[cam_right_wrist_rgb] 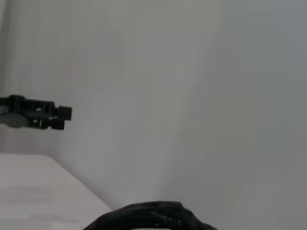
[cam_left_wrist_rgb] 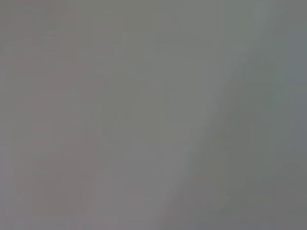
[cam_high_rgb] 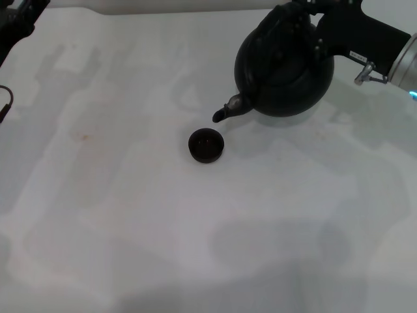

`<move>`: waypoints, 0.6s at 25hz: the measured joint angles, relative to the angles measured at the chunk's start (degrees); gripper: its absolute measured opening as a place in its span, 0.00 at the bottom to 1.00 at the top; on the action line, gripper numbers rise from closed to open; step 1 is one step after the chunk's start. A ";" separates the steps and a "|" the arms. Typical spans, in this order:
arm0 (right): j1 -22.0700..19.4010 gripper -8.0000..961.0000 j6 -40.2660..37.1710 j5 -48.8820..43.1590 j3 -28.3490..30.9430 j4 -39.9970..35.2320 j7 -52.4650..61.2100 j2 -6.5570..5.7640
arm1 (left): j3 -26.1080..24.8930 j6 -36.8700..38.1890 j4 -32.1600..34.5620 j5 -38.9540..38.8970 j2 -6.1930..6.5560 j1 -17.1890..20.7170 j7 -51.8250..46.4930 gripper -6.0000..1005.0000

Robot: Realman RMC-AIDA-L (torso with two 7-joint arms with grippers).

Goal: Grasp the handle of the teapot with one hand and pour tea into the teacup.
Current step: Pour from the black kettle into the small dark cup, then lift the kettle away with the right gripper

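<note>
Looking down from the head camera, I see the pale worktop (cam_high_rgb: 130, 215) filling nearly the whole view, with the teapot (cam_high_rgb: 287, 75) at its far right, tipped so its spout (cam_high_rgb: 229, 109) points down and toward the teacup (cam_high_rgb: 206, 145). The spout tip hangs just above and just beyond the cup's rim, not touching it. My right gripper (cam_high_rgb: 296, 23) is at the top of the pot, clenched on the handle (cam_high_rgb: 277, 29); the black wrist body reaches in from the upper right corner. The cup stands upright near the middle of the worktop, well apart from the pot's belly.

From the right wrist camera I get only a dark ribbed arc of the handle (cam_right_wrist_rgb: 153, 215) at the frame's edge, plus the left gripper (cam_right_wrist_rgb: 43, 115) far off against a plain wall; I cannot tell how its fingers stand. The left wrist camera shows nothing but flat grey. In the head view the left arm sits at the upper left corner, parked.
</note>
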 joint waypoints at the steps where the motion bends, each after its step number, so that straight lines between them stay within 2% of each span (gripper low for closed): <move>1: 0.00 0.18 -0.04 0.04 -0.13 0.00 -0.78 0.03 | 0.00 0.00 0.00 0.00 -0.01 -0.01 0.00 0.83; 15: 0.11 0.17 0.32 1.81 -1.15 0.14 -10.59 0.14 | 0.00 0.01 -0.62 -0.47 -0.14 -0.06 0.00 0.83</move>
